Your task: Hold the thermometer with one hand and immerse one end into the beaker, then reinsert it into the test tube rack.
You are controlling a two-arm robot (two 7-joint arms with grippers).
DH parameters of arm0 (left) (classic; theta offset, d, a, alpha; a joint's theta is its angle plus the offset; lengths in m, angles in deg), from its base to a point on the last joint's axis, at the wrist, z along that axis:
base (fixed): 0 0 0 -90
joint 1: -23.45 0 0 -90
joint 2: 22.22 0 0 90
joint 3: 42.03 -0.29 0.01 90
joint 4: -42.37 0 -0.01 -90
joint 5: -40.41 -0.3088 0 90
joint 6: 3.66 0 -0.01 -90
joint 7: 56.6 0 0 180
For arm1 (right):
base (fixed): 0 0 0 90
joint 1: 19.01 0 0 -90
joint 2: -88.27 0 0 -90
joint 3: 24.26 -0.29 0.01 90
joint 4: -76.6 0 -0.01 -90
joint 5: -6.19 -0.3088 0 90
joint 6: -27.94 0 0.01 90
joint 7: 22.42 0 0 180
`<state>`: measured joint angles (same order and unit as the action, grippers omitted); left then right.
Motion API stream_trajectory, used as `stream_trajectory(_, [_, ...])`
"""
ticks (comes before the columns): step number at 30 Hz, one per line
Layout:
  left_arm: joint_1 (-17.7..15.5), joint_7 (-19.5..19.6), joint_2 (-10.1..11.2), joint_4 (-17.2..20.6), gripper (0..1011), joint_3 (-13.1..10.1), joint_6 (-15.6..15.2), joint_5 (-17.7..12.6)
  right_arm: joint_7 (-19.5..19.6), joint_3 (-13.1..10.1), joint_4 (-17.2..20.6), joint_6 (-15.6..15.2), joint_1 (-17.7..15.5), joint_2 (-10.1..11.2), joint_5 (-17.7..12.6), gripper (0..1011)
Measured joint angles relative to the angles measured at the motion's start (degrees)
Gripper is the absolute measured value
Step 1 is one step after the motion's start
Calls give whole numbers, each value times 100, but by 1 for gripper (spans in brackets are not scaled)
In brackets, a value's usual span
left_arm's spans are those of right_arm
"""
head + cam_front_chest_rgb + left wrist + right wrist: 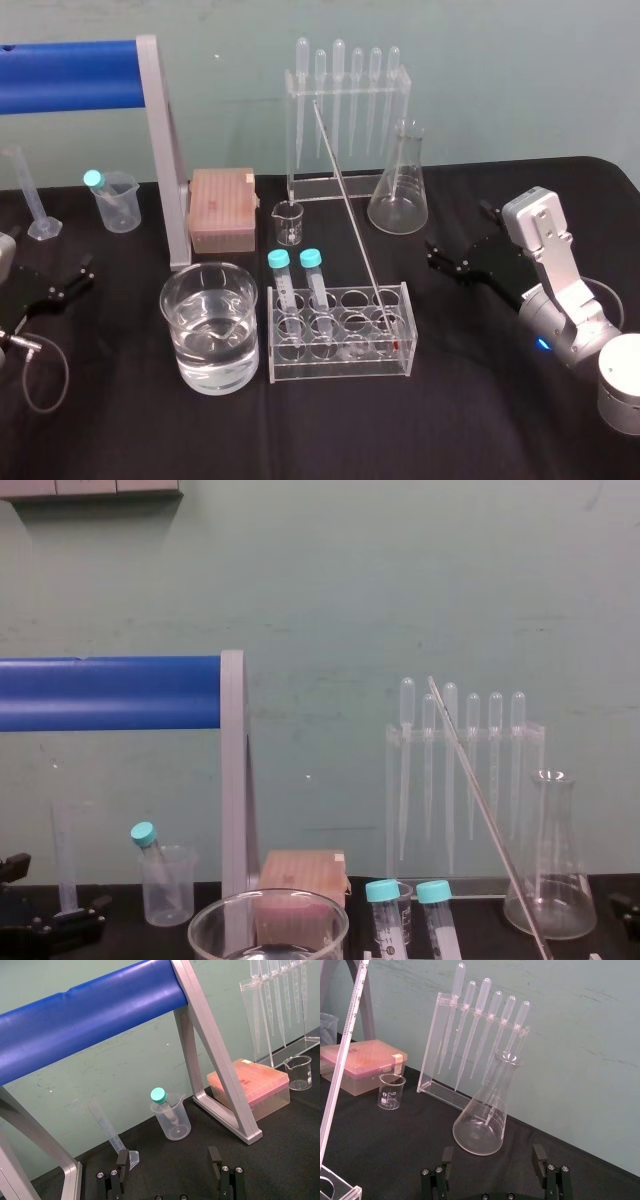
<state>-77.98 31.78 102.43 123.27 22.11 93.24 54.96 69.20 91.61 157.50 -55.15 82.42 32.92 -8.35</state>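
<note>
Though it is the piece the task turns on, thermometer: ungripped, foot in a hole at the right end of the test tube rack, stem tilted, top leaning back and to the left of the rack.
Test tube rack: clear, on the black bench; two teal-capped tubes upright at its left end.
Beaker: just beside the rack's left end, part filled with clear liquid, nothing dipped in it.
Right end effector: low over the bench, well apart from the rack's right end, fingers spread, holding nothing.
Left end effector: well to the rack's left, beyond the beaker, fingers spread, holding nothing.
Behind the rack: small glass beaker, pipette stand, conical flask, pink tip box.
Step in hand: by judgement the first, reach and grasp, not yet begun.
Next move calls for: the right end effector, the nearer one, to come in at the stem above the rack, set its fingers square across the slant, pinch lightly, draw the rod out along its own tilt, then carry it over the capped tubes to the beaker.
Hazard: thin glass, likely to slip or snap if squeezed askew.
</note>
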Motion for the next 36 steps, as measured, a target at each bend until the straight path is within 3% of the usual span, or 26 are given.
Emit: stream_trajectory(36, [0,0,0,0,1008,0,0,0,0,0,0,0,0,0,0,1004])
